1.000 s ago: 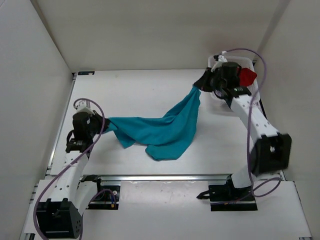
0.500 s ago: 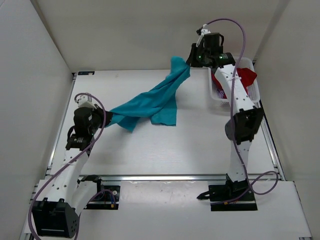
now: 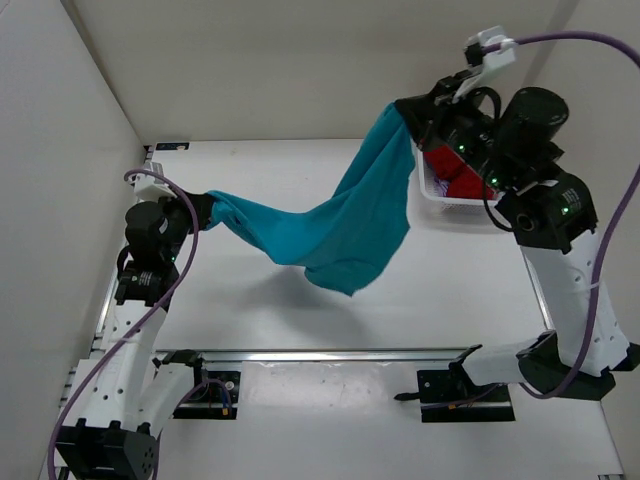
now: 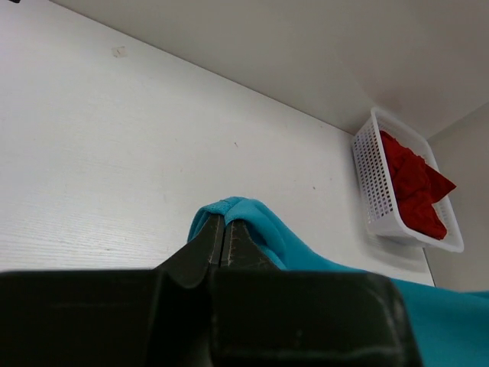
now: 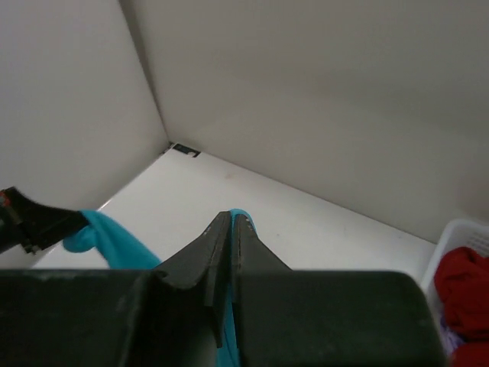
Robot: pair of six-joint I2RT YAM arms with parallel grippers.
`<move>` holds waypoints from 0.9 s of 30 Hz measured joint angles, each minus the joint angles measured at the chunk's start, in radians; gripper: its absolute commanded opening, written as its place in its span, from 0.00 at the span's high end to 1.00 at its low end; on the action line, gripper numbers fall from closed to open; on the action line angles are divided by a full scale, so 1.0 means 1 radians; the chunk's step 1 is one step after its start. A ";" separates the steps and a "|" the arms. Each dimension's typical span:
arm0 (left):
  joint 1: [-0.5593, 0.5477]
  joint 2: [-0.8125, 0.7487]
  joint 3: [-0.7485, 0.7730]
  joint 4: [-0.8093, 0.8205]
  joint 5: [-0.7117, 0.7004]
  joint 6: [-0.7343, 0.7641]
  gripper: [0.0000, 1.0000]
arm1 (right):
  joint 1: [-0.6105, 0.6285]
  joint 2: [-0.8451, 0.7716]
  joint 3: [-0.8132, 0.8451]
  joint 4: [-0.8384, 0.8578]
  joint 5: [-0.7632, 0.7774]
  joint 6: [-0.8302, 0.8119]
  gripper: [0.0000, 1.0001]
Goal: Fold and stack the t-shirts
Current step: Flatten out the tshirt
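Two arms, white links and black joints, stand at the near edge, with one purple cable on each. The left gripper has its fingers pressed together, pinching one end of the teal shirt. There is one teal shirt, soft plain cloth, strung in the air between both grippers. It sags in the middle over the white table and throws a shadow under it. The right gripper is raised high at the far right, its fingers shut tight on the other end. One white plastic mesh basket, rectangular, sits at the table's far right. Inside is one crumpled red shirt. A sliver of pale purple cloth is beside it, too small to make out.
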State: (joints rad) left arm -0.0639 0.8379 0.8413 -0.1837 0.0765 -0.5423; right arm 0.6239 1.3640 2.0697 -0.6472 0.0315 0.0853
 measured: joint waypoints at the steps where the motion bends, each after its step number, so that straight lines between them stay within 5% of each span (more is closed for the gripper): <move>1: -0.003 -0.008 0.000 -0.005 -0.005 0.002 1.00 | -0.031 -0.005 -0.003 0.005 -0.020 0.000 1.00; 9: -0.026 -0.089 -0.096 0.000 -0.042 0.011 1.00 | -0.299 0.010 -0.363 0.203 -0.239 0.050 1.00; 14: -0.037 -0.112 -0.297 0.014 -0.042 -0.009 1.00 | -0.357 0.313 -0.446 0.253 -0.336 0.074 1.00; 17: -0.043 -0.106 -0.386 0.008 -0.042 -0.021 1.00 | -0.375 0.625 -0.196 0.134 -0.333 0.080 0.93; 19: -0.046 -0.102 -0.409 0.004 -0.043 -0.023 1.00 | -0.383 0.846 0.095 0.068 -0.327 0.091 0.69; 21: -0.047 -0.100 -0.411 0.010 -0.046 -0.024 1.00 | -0.397 1.020 0.380 0.029 -0.336 0.113 0.63; 24: -0.046 -0.096 -0.411 0.032 -0.051 -0.027 1.00 | -0.421 0.964 0.313 0.032 -0.378 0.145 0.60; 27: -0.043 -0.085 -0.412 0.053 -0.051 -0.036 1.00 | -0.421 0.737 0.018 0.065 -0.356 0.154 0.65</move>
State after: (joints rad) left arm -0.1066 0.7525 0.4297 -0.1310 0.0254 -0.5785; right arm 0.2031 2.1010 2.0872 -0.5819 -0.3248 0.2394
